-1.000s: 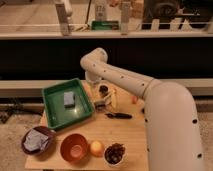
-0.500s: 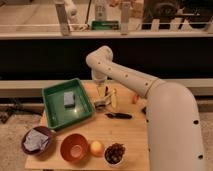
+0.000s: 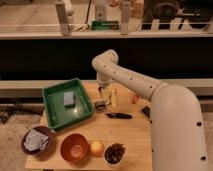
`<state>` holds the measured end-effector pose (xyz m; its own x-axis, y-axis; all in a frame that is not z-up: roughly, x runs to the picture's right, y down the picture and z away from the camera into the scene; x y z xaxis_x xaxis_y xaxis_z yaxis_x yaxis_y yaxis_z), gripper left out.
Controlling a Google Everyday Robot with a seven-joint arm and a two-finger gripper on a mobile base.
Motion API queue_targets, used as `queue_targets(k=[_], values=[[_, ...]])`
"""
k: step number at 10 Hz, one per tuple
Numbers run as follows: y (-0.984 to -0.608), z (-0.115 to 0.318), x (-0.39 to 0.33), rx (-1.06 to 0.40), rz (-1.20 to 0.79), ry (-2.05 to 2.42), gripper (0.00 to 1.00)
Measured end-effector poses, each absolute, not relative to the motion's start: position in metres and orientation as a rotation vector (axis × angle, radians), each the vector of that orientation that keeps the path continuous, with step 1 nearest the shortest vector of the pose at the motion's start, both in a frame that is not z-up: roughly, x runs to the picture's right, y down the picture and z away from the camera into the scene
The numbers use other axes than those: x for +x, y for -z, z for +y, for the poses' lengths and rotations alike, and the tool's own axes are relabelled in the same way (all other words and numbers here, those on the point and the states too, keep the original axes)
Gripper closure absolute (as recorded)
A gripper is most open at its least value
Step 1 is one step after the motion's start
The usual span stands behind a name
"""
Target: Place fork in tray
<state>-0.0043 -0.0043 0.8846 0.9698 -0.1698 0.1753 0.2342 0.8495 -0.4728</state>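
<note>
The bright green tray (image 3: 54, 112) sits on the left half of the wooden table and holds a grey-blue block (image 3: 69, 98). My gripper (image 3: 102, 101) hangs from the white arm (image 3: 130, 80) just right of the tray's right rim, well above the table. A small grey thing lies on the table below it; I cannot tell what it is. A dark slim utensil (image 3: 119, 115), perhaps the fork, lies flat on the table right of and in front of the gripper, apart from it.
A yellow item (image 3: 114, 98) lies on the table below the gripper. Along the front edge stand a dark bowl with a grey cloth (image 3: 36, 141), an orange bowl (image 3: 75, 147), an orange fruit (image 3: 96, 148) and a small bowl of dark pieces (image 3: 115, 153). A dark wall runs behind the table.
The gripper has come down a little beside the tray's right rim. The dark utensil and the bowls have not moved.
</note>
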Motion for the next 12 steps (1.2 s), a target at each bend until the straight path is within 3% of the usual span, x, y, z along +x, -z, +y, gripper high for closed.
queue_targets(k=[2, 3, 6, 7, 10, 12], values=[[-0.891, 0.001, -0.004, -0.515, -0.130, 0.202, 0.23], [-0.893, 0.003, -0.003, -0.517, -0.129, 0.198, 0.30], [-0.898, 0.008, 0.006, -0.523, -0.122, 0.177, 0.62], [-0.899, 0.009, 0.008, -0.526, -0.121, 0.172, 0.67], [-0.902, 0.012, 0.011, -0.531, -0.122, 0.165, 0.63], [-0.902, 0.012, 0.011, -0.532, -0.123, 0.166, 0.73]])
